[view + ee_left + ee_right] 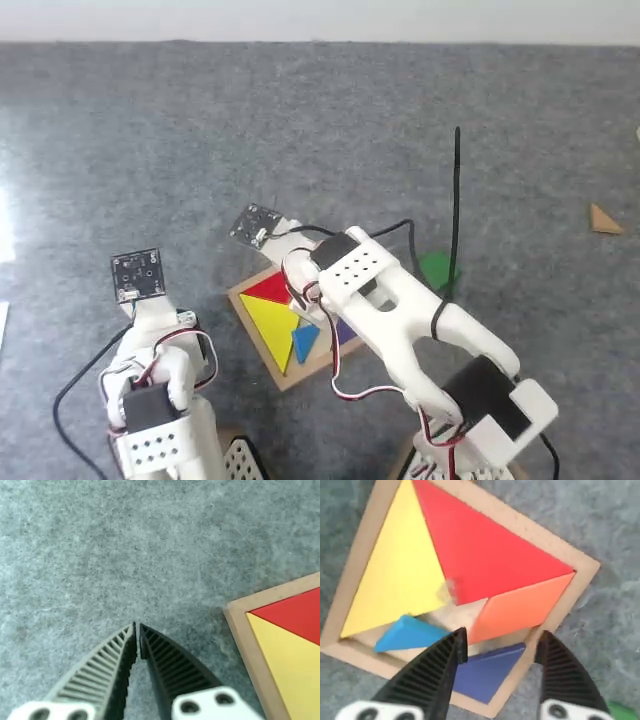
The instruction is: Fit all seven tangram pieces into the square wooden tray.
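Note:
The square wooden tray [254,338] lies on grey carpet between the arms. In it are a red triangle [485,550], a yellow triangle [400,575], an orange piece [520,607], a light blue triangle [407,632] lying askew, and a dark blue triangle [485,672]. My right gripper [502,642] hangs open just above the tray's dark blue and orange pieces, holding nothing. A green piece [435,268] lies on the carpet right of the tray. A tan triangle [603,220] sits far right. My left gripper [136,628] is shut and empty over carpet, left of the tray's corner [242,640].
A thin black cable [457,200] rises behind the right arm [400,310], close to the green piece. The left arm [150,390] stands at the front left. Open carpet stretches across the back and left.

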Controlling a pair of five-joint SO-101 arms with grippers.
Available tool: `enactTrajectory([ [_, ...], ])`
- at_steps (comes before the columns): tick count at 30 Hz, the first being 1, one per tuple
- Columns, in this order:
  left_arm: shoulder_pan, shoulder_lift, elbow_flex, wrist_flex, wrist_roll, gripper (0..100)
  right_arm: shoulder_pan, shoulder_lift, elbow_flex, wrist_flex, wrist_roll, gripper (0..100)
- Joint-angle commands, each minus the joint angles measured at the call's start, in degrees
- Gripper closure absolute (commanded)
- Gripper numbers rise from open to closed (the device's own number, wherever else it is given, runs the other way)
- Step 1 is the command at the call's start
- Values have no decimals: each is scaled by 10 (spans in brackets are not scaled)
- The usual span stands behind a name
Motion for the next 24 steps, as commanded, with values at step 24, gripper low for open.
enactTrajectory([
  [24, -2, -11, -4, 4, -3, 987, 47, 70, -63, 34, 31, 901],
])
